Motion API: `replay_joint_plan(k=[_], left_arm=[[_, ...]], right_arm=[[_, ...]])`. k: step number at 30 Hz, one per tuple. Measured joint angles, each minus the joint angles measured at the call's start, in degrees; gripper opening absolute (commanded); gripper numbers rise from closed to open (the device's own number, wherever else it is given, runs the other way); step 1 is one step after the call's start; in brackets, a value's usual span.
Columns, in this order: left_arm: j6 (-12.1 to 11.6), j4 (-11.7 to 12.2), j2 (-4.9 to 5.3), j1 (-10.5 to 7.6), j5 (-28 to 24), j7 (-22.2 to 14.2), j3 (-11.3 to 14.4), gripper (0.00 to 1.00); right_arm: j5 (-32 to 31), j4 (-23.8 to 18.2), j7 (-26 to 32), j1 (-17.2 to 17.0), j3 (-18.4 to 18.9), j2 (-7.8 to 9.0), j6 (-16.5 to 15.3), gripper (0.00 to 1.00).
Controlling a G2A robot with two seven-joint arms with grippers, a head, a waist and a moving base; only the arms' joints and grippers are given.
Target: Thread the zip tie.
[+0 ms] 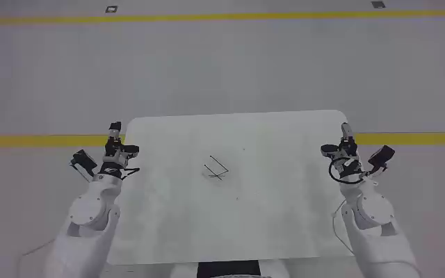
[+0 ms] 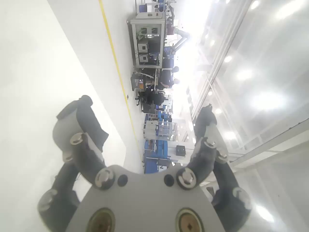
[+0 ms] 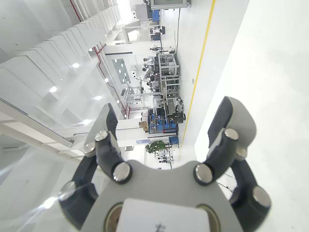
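2 grippers hang spread and empty, left gripper and right gripper, at the side edges of the table, well apart from the zip tie mid-table. We judge threading unstarted; next we must lower 1 gripper to pinch the strap.

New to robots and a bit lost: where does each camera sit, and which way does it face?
Top view: up on the robot, looking down at the table and zip tie; both arms show.
Left wrist view: on that wrist, facing past the table edge into the hall; left gripper open.
Right wrist view: the same from the right wrist; right gripper open.
Shared: all show the table and a yellow floor line.
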Motion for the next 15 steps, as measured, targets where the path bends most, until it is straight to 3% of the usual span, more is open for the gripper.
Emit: replay_joint_plan(k=[1,2,3,4,5,6,7,8,9,10,11,13,15], left_arm=[[0.0,0.0,0.00,0.00,0.0,0.0,0.0,0.78],[0.0,0.0,0.00,0.00,0.0,0.0,0.0,0.78],[0.0,0.0,0.00,0.00,0.0,0.0,0.0,1.00],[0.0,0.0,0.00,0.00,0.0,0.0,0.0,1.00],[0.0,0.0,0.00,0.00,0.0,0.0,0.0,0.78],[0.0,0.0,0.00,0.00,0.0,0.0,0.0,0.78],[0.0,0.0,0.00,0.00,0.0,0.0,0.0,0.78],[0.0,0.0,0.00,0.00,0.0,0.0,0.0,1.00],[0.0,0.0,0.00,0.00,0.0,0.0,0.0,1.00],[0.0,0.0,0.00,0.00,0.0,0.0,0.0,0.78],[0.0,0.0,0.00,0.00,0.0,0.0,0.0,1.00],[0.0,0.0,0.00,0.00,0.0,0.0,0.0,1.00],[0.0,0.0,0.00,0.00,0.0,0.0,0.0,1.00]], right_arm=[[0.0,0.0,0.0,0.0,0.0,0.00,0.0,1.00],[0.0,0.0,0.0,0.0,0.0,0.00,0.0,0.78],[0.0,0.0,0.0,0.0,0.0,0.00,0.0,0.78],[0.0,0.0,0.0,0.0,0.0,0.00,0.0,1.00],[0.0,0.0,0.0,0.0,0.0,0.00,0.0,0.78],[0.0,0.0,0.0,0.0,0.0,0.00,0.0,0.78],[0.0,0.0,0.0,0.0,0.0,0.00,0.0,1.00],[0.0,0.0,0.0,0.0,0.0,0.00,0.0,1.00],[0.0,0.0,0.0,0.0,0.0,0.00,0.0,1.00],[0.0,0.0,0.0,0.0,0.0,0.00,0.0,1.00],[0.0,0.0,0.0,0.0,0.0,0.00,0.0,1.00],[-0.2,-0.2,0.2,0.2,-0.2,0.08,0.0,1.00],[-3.6,-1.1,3.2,2.8,-2.8,0.27,1.0,1.00]])
